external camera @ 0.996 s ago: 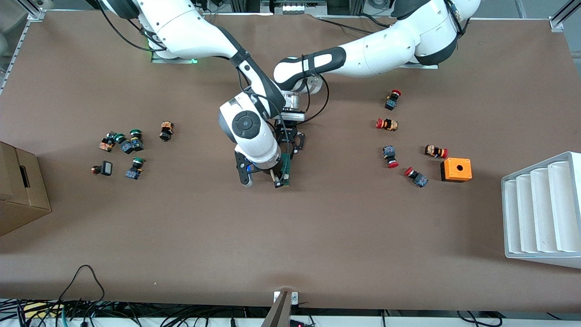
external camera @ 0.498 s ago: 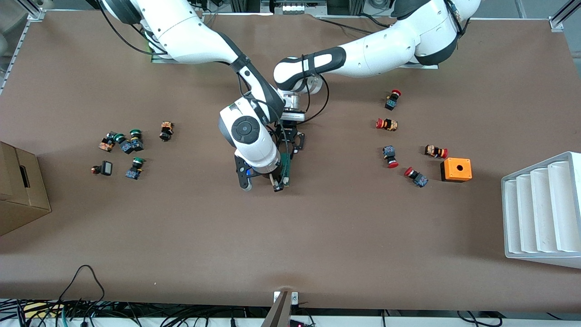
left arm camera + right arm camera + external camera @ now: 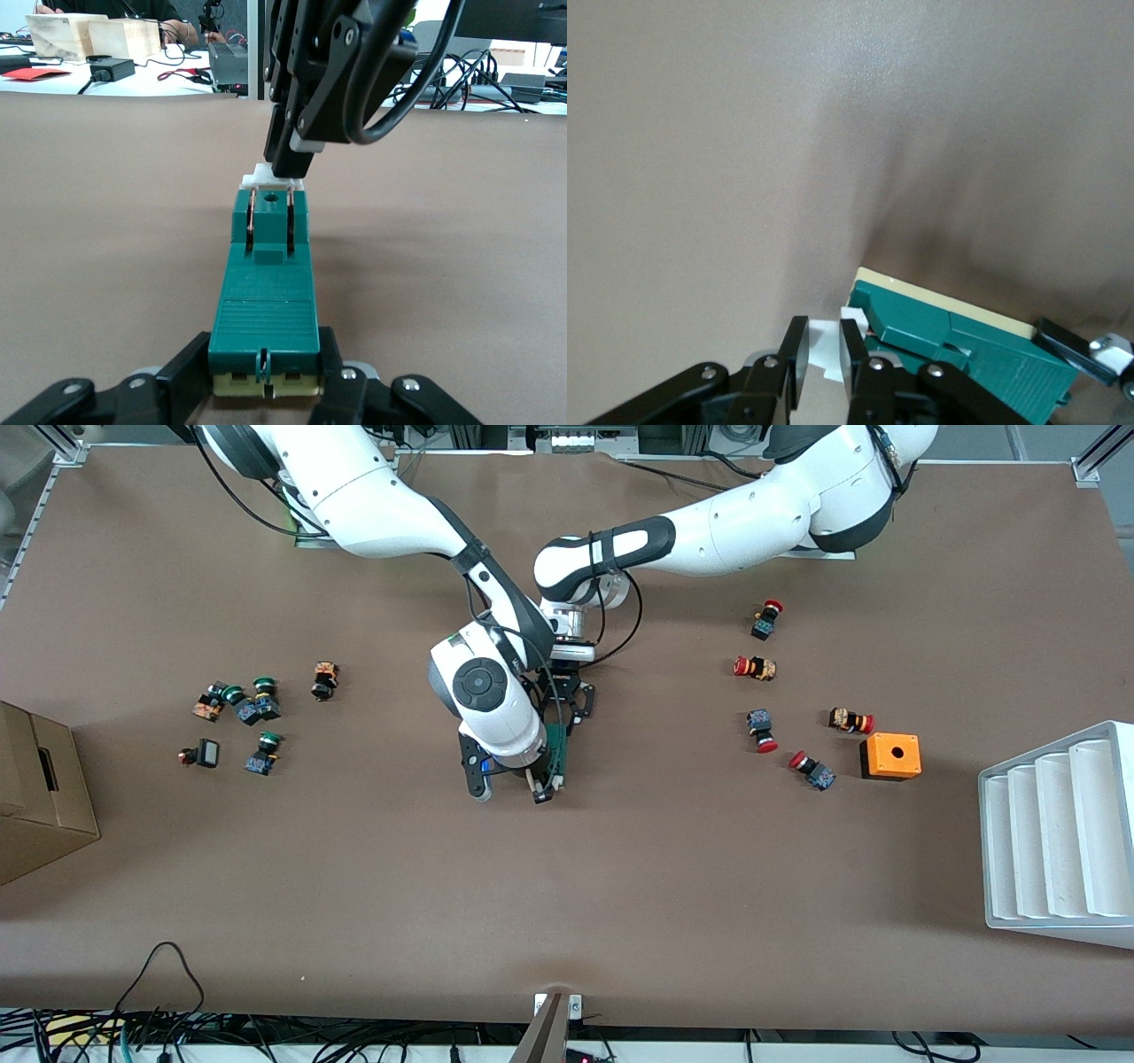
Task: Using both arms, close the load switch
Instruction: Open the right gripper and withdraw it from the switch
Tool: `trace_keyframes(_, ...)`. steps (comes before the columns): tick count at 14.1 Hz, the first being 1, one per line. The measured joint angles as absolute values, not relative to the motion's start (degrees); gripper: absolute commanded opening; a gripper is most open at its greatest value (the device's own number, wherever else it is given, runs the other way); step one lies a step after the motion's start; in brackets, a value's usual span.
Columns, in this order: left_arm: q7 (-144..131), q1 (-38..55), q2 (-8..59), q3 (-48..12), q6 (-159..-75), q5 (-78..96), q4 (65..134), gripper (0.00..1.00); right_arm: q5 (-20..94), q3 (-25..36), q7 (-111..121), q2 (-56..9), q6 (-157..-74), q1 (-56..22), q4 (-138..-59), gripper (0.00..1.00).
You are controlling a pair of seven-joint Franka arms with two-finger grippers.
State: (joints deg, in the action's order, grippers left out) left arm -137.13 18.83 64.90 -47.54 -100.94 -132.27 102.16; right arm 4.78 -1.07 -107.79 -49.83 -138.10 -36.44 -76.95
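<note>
A: Left wrist view: the load switch [image 3: 266,292] is seen lying flat on the table [image 3: 461,266], its dark-green body clamped at one end between the shut fingers of the left gripper [image 3: 264,385]. At the other end, the white lever piece [image 3: 270,174] is pinched by the right gripper [image 3: 288,159], which is closed on it from above.

B: Can that be confirmed from the other cameras?

A: In the right wrist view the white lever piece [image 3: 822,347] is seen held between the narrow jaws of the right gripper [image 3: 819,354], just beside the green body [image 3: 957,341]. In the front view the load switch [image 3: 556,751] is placed near the middle of the table [image 3: 620,868], with the left gripper [image 3: 567,701] at the end farther from the camera and the right gripper [image 3: 540,786] at the nearer end.

B: How much of the task is judged to be done?

A: Both grips are taken, so the approach and grasp are judged complete. Whether the lever has been driven fully home cannot be told. The closing stroke, or at least its end, and the release of both grippers are judged to be left.

B: Is any writing readable?

A: None. No brand, label or lettering can be made out on the switch, nor on the orange box [image 3: 891,755] or the push buttons [image 3: 762,731] scattered toward the left arm's end.
</note>
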Motion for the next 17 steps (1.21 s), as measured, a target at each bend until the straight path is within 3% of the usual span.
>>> trace_keyframes(3, -137.1, 18.8, 64.9, -47.5, -100.9, -132.3, 102.2, 0.0, 4.8, -1.1, -107.8, -49.8, -138.1, -36.4, -76.9, 0.29)
trace_keyframes(4, -137.1, 18.8, 64.9, -47.5, -100.9, -132.3, 102.2, 0.0, 4.8, -1.1, -107.8, -49.9, -138.1, -36.4, -76.9, 0.43)
trace_keyframes(6, -137.1, 18.8, 64.9, -47.5, -100.9, -132.3, 102.2, 0.0, 4.8, -1.1, -107.7, -49.8, -137.8, -36.1, -76.6, 0.9)
trace_keyframes(7, -137.1, 18.8, 64.9, -47.5, -100.9, -132.3, 102.2, 0.0, 4.8, -1.1, -107.0, -49.7, -136.7, -35.6, -76.3, 0.99)
trace_keyframes(11, -137.1, 18.8, 64.9, -47.6, -100.9, -132.3, 102.2, 0.04, 4.8, -1.1, -98.0, -45.5, -128.7, -33.0, -75.6, 0.99)
trace_keyframes(12, -137.1, 18.8, 64.9, -47.6, -100.9, -132.3, 102.1, 0.96, 4.8, -1.1, -92.4, -42.0, -123.5, -31.5, -75.7, 0.99)
trace_keyframes(17, -135.7, 17.7, 64.9, -48.7, -101.1, -132.3, 101.1, 1.0, 4.8, -2.9, -72.1, -31.0, -110.3, -23.5, -78.4, 0.99)
